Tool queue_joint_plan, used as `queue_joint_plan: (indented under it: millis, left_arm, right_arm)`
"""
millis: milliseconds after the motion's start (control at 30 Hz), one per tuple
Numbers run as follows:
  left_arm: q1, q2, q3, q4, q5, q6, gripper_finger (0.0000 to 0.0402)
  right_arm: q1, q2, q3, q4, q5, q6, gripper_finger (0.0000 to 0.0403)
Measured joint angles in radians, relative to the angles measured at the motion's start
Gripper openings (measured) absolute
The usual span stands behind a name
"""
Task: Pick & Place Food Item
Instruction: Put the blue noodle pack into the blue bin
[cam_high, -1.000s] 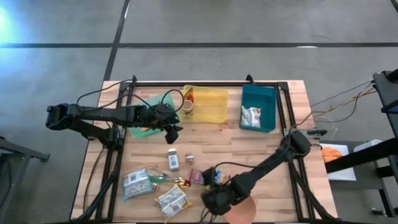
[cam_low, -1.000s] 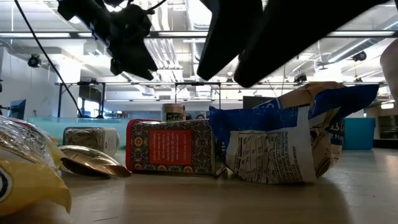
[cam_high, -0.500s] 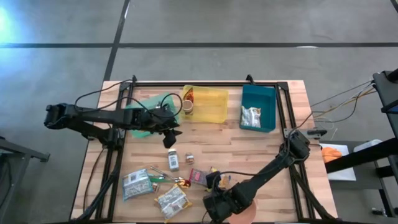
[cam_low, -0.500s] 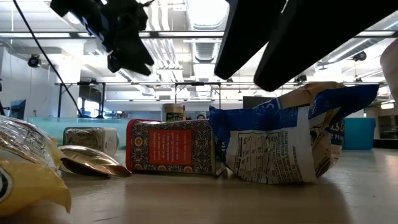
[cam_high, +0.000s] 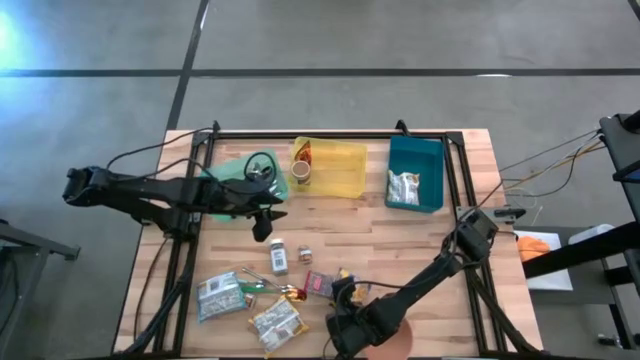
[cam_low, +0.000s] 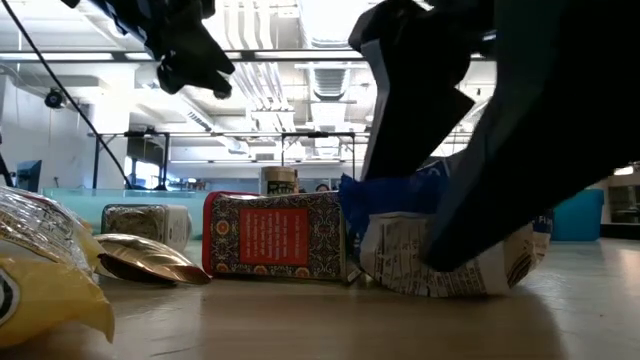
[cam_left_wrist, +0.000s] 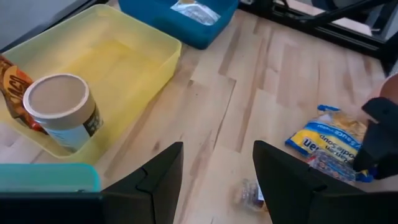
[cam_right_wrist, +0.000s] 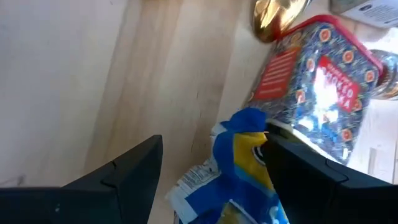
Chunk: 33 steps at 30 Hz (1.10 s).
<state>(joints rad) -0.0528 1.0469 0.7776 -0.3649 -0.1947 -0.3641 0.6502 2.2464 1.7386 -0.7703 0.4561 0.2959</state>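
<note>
A crumpled blue and yellow food packet (cam_right_wrist: 247, 154) lies on the table near its front edge, beside a red patterned tin (cam_right_wrist: 314, 71). My right gripper (cam_right_wrist: 214, 186) is open and slants down over the packet, one finger on each side of it. In the low view it (cam_low: 450, 190) stands in front of the packet (cam_low: 395, 245). My left gripper (cam_left_wrist: 217, 180) is open with nothing between its fingers. It hangs above the table (cam_high: 262, 228) near the green tray (cam_high: 232, 172) and the yellow bin (cam_high: 335, 165). My right gripper has its fingers on either side of the packet's blue end (cam_right_wrist: 244, 124), slanting down from the table's near side. One finger (cam_right_wrist: 292, 168) stands right beside the packet, but I cannot tell whether it touches. The packet stands about as tall as the tin.
The yellow bin holds a lidded canister (cam_left_wrist: 59, 109) and a brown wrapper. A blue bin (cam_high: 415, 172) at the back right holds a silver packet. More packets, a gold spoon (cam_low: 150, 260) and small jars (cam_high: 279, 260) lie at the front left. A black frame rails the table.
My right gripper has sunk toward the blue and yellow packet and rolled a little, so its fingers now stand low over it. My left gripper has drawn back toward the table's left edge and risen slightly. Nothing on the table has moved.
</note>
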Motion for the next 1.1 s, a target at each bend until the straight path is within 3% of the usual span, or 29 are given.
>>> queue_joint_plan:
  millis: [233, 1100]
  left_arm:
    - [0.000, -0.010, 0.000, -0.002, 0.000, 0.000, 0.0200]
    - [0.000, -0.010, 0.000, -0.063, 0.004, -0.031, 0.0200]
  right_arm:
    - [0.000, 0.008, 0.003, -0.003, 0.046, -0.001, 0.0274]
    - [-0.001, -0.014, 0.004, -0.021, 0.036, -0.009, 0.0274]
